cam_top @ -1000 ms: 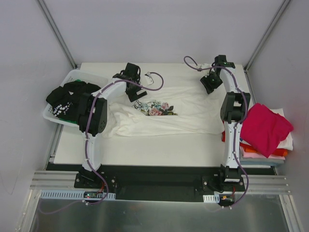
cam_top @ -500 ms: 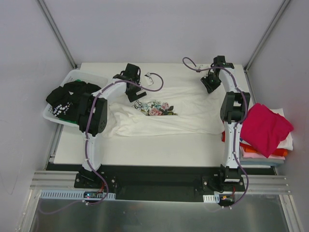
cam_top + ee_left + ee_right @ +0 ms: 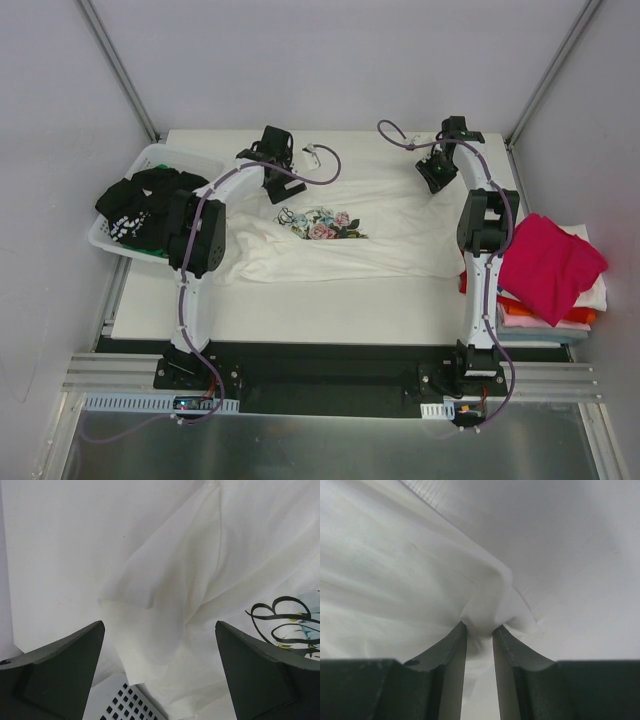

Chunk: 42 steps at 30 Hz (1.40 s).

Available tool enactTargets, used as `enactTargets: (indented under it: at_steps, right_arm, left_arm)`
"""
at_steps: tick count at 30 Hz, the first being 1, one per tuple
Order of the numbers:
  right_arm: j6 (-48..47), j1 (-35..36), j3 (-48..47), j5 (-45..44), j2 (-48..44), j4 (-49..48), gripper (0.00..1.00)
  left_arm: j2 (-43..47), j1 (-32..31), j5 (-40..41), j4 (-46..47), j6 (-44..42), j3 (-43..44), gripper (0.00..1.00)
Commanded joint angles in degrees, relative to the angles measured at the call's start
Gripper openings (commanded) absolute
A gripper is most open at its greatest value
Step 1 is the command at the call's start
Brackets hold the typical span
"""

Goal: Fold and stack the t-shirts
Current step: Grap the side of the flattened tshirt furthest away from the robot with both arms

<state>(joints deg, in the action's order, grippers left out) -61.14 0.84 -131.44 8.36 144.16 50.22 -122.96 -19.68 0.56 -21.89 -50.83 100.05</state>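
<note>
A: Where does the white shirt (image 3: 400, 225) lie?

B: Spread loosely across the far half of the bench (image 3: 300, 300), rumpled rather than flat; its flower print (image 3: 322, 223) faces up near the middle, with dark looping script (image 3: 280, 625) beside it.

A: And the left tool (image 3: 159, 625)?

B: It hangs over the shirt's left part with its jaws wide apart; nothing sits between them. Its wrist view shows a soft fold of white cloth below, part of the print and script at the right edge, and a corner of a perforated white surface at the bottom edge.

A: The right tool (image 3: 479, 627)?

B: Down at the shirt's far right corner, jaws drawn close — a small ridge of white cloth is pinched between the fingertips; bare bench shows just beyond the hem.

A: What about the other shirts?

B: A black shirt (image 3: 140, 205) with white print is heaped in the basket (image 3: 97, 237) at the bench's left edge; on the right, well apart from the white one, a pink shirt (image 3: 548, 262) lies on top of a pile — an orange shirt (image 3: 520, 318) shows beneath it; the lower layers I cannot make out clearly.
</note>
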Motion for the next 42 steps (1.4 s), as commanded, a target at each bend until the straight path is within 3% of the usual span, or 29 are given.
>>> enactTargets:
  at_steps: [1,9,14,22,27,32,34,38,42]
  right_arm:
    - [-0.99,-0.05,1.36,-0.80,-1.77,2.61,0.30]
    - [-0.91,-0.05,2.59,-0.98,-2.21,2.43,0.29]
    - [-0.91,-0.05,3.03,-0.89,-2.30,2.61,0.29]
    - [-1.08,-0.14,3.64,-1.50,-2.39,2.52,0.29]
    - [-1.08,-0.14,3.82,-1.50,-2.48,2.34,0.29]
    - [-1.26,-0.14,4.43,-1.77,-3.09,2.43,0.29]
    - [-1.17,-0.05,4.70,-1.77,-3.27,2.34,0.29]
    - [-0.91,-0.05,5.40,-1.94,-4.06,2.34,0.28]
    - [-0.29,-0.14,7.59,-2.91,-6.25,1.38,0.25]
  left_arm:
    - [-2.02,1.83,-0.47,-0.70,-1.12,2.25,0.93]
    - [-2.64,2.81,-0.29,-0.61,-1.47,2.43,0.90]
    - [-3.43,3.42,-0.29,-0.61,-1.64,3.22,0.72]
    - [-4.66,4.30,-0.38,-0.61,-1.82,3.49,0.60]
    - [-5.19,4.92,-0.38,-0.61,-1.91,2.70,0.47]
    - [-5.45,5.79,-0.21,-0.61,-2.26,2.26,0.28]
    - [-5.54,6.06,-0.12,-0.61,-2.26,2.17,0.06]
    - [-4.93,6.06,-0.03,-0.61,-2.08,1.73,0.00]
    - [-3.43,6.06,0.58,-0.61,-1.91,1.29,0.00]
